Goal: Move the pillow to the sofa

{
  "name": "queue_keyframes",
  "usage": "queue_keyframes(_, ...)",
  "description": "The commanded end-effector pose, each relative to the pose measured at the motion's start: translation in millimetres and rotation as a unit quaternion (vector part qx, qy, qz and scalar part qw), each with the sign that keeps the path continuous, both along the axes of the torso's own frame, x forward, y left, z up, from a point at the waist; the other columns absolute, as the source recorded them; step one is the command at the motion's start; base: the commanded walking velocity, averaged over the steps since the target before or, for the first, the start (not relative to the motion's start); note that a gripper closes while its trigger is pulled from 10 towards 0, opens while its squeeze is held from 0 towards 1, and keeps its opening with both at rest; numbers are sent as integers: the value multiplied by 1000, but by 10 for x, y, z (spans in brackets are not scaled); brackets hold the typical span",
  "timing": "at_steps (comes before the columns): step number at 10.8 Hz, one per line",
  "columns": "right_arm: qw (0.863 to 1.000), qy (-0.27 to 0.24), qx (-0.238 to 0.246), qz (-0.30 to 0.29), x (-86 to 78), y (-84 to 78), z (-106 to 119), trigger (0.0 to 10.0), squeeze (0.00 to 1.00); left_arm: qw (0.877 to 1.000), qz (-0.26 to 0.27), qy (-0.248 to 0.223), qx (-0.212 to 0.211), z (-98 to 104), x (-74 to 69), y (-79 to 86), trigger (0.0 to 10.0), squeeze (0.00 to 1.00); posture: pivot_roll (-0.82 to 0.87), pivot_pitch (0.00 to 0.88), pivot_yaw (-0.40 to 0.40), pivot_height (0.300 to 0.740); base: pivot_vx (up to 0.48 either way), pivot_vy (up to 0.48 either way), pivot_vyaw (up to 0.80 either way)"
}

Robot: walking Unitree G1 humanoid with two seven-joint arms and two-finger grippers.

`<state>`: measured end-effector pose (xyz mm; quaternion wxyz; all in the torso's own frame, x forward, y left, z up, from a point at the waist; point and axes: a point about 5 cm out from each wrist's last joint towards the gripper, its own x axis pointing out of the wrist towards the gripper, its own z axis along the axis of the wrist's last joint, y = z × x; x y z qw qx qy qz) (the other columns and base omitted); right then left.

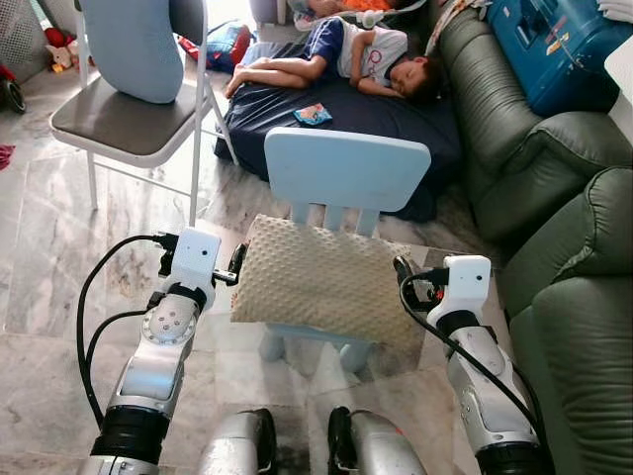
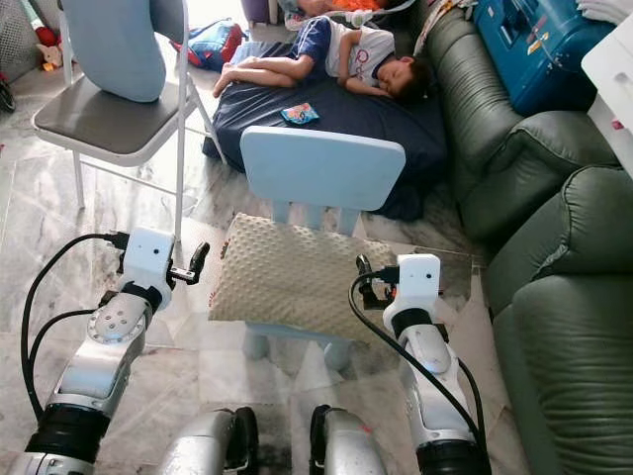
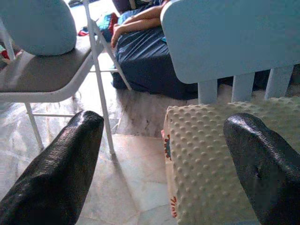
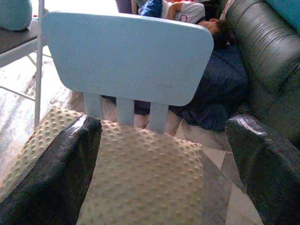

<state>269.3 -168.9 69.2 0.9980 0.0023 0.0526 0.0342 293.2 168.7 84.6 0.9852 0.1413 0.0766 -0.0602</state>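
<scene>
Cream dimpled pillow (image 1: 316,279) lying on the seat of a small pale-blue chair (image 1: 346,170), against its backrest. Flanked at its two ends by the left gripper (image 1: 237,265) and the right gripper (image 1: 403,270), both with fingers spread wide and close beside the pillow without clasping it. Just right of the chair, the dark green sofa (image 1: 569,297); beyond the chair, a person (image 1: 341,54) asleep on a navy cushion (image 1: 346,119).

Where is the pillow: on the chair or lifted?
On the chair. The pillow lies flat on the small blue chair, with both open grippers, left and right, beside it.
</scene>
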Motion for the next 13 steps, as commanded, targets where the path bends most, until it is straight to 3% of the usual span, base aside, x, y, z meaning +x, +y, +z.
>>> queue_keyframes(1, 1000, 10, -3, -10, -27, -55, -51, 10000, 0, 1000, 2, 12, 7, -74, -35, 5, 10000, 0, -69, 163, -33, 711, 0, 0, 0)
queue_keyframes(6, 1000, 7, -1, -10, -8, -47, -40, 10000, 0, 1000, 5, 0, 2, -39, -11, 1, 10000, 0, -66, 164, -33, 623, 0, 0, 0)
queue_keyframes(13, 1000, 2, -7, -16, 33, -57, -32, 10000, 0, 1000, 6, 0, -2, -46, 0, 10, 10000, 0, -62, 155, -39, 623, 0, 0, 0)
